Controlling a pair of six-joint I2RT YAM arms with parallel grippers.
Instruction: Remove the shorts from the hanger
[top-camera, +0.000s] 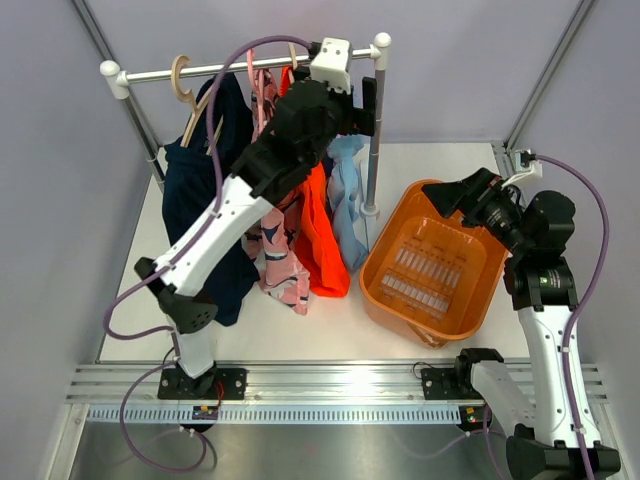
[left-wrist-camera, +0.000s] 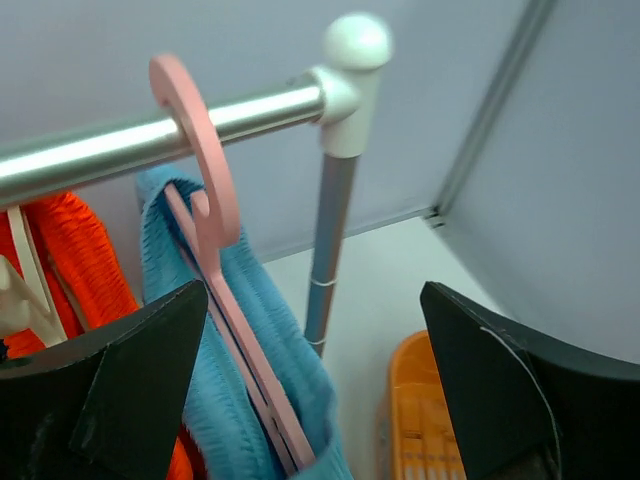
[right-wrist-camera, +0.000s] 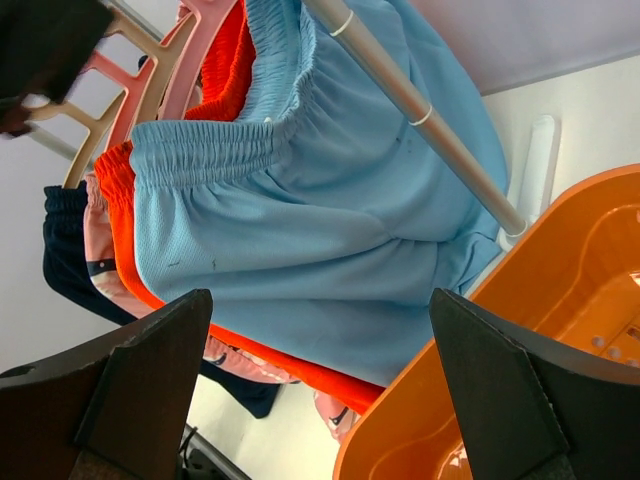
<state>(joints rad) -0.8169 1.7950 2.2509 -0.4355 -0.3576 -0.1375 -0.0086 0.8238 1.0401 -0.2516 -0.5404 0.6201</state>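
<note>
Up close, my left claw (left-wrist-camera: 312, 300) gapes beside the pink hanger (left-wrist-camera: 205, 170) hooked on the rail (left-wrist-camera: 100, 150); my right claw (right-wrist-camera: 320, 300), also apart, alone views the light blue shorts (right-wrist-camera: 300, 230) broadside.

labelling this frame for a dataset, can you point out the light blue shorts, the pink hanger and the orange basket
light blue shorts (right-wrist-camera: 300, 230): right wrist view, front fabric below the waistband
pink hanger (left-wrist-camera: 212, 165): left wrist view, curve of its hook
orange basket (top-camera: 380, 262): top external view, its left wall
</note>
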